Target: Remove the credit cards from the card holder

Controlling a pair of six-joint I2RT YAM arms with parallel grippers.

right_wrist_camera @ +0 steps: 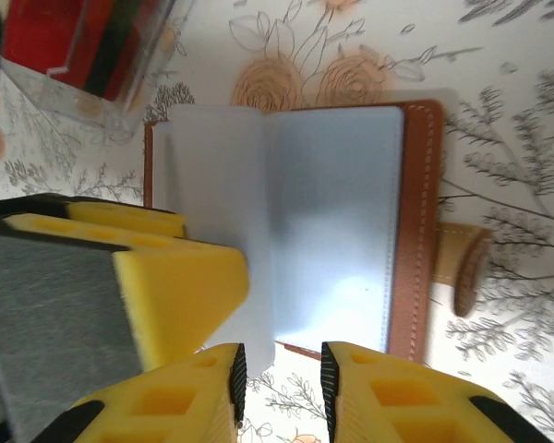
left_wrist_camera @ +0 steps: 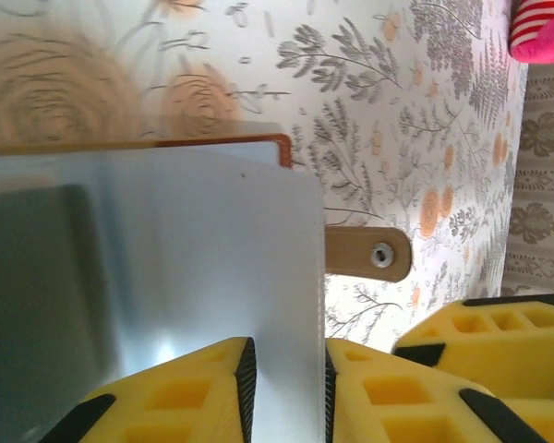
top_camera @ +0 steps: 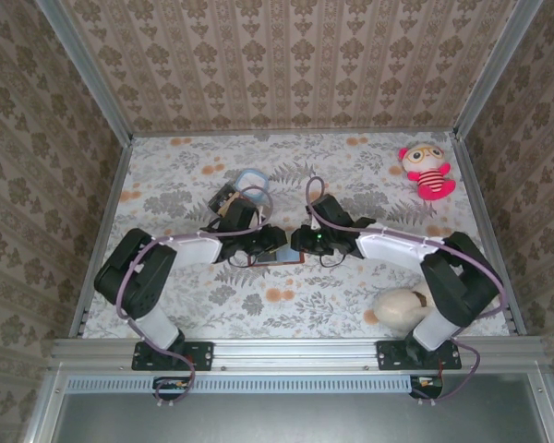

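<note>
Open card holder [right_wrist_camera: 342,212] lies btwn left claw [left_wrist_camera: 289,388] & right claw [right_wrist_camera: 279,392].

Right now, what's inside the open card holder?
Inside the card holder I see light blue inner leaves; no card face shows. Anything in the pockets is covered by those leaves.
</note>
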